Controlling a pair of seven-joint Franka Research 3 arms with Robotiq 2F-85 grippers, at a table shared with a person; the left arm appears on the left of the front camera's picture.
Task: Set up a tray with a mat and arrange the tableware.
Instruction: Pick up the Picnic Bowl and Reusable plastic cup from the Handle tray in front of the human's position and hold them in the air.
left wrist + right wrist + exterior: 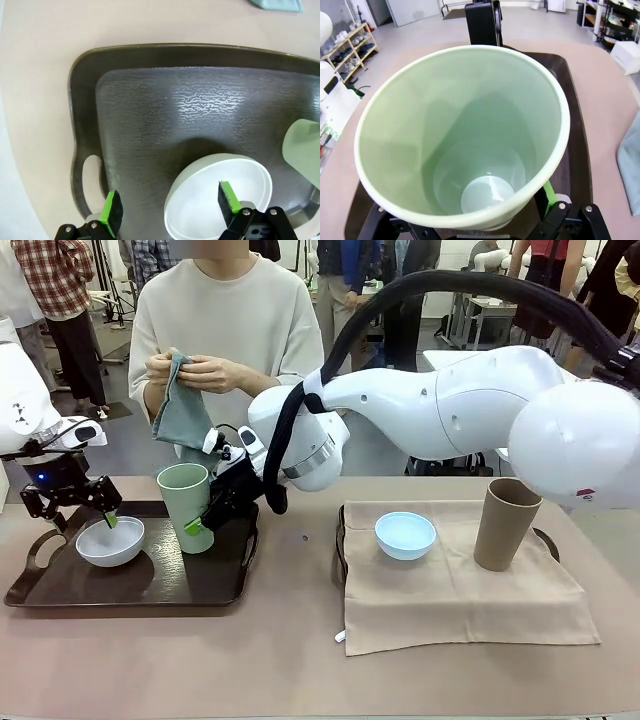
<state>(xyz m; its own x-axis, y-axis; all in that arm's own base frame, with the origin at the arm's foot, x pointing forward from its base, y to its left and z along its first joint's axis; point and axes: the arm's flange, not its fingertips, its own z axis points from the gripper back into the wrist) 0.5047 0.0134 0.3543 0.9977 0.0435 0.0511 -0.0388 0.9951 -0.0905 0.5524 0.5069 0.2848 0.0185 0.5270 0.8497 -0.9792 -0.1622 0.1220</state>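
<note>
A pale green tumbler (186, 505) stands on the dark left tray (60, 590), and my right gripper (200, 525), reaching across the table, is shut on its lower side. In the right wrist view the tumbler (465, 125) sits between the fingers, with one green pad (548, 192) against it. Beside it lies the white bowl (110, 542). My left gripper (85, 522) is open over the bowl (220, 200), one finger inside it and one outside its rim. The light blue bowl (405, 534) and the tan-brown tumbler (507, 524) rest on a beige mat (450, 600).
The beige mat covers a second dark tray (338, 540) on the right. Across the table a person holds up a grey-teal cloth (183, 410) in both hands. The left tray's handle cut-out (91, 172) lies near my left gripper.
</note>
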